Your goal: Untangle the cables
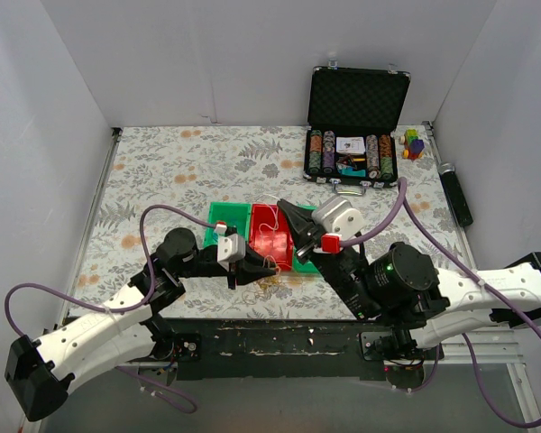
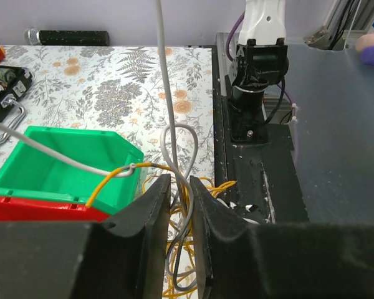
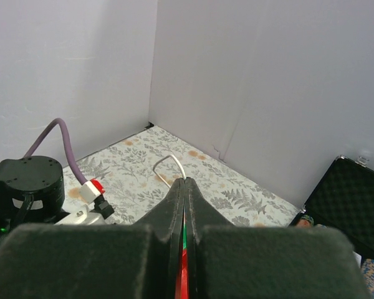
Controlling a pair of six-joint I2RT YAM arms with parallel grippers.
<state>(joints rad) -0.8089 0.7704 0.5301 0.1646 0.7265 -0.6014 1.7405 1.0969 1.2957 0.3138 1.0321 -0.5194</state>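
The cables are a tangle of yellow [image 2: 112,177] and grey-white [image 2: 168,93] thin wires lying by the table's front edge, in front of the red bin [image 1: 269,236]. My left gripper [image 1: 255,269] is well above the table. In the left wrist view its jaws [image 2: 179,184] stand a narrow gap apart, with grey and yellow strands running between them. One grey-white strand rises taut out of that gap. My right gripper [image 1: 282,209] is above the bins and is shut on the white cable [image 3: 168,161]. A small loop of it sticks out past the closed tips [image 3: 184,180].
A green bin [image 1: 224,215] stands left of the red bin, and another to its right shows in the left wrist view [image 2: 68,132]. An open black case of poker chips [image 1: 356,135], coloured toys [image 1: 413,142] and a black tool [image 1: 455,194] are at the back right. White walls surround the table.
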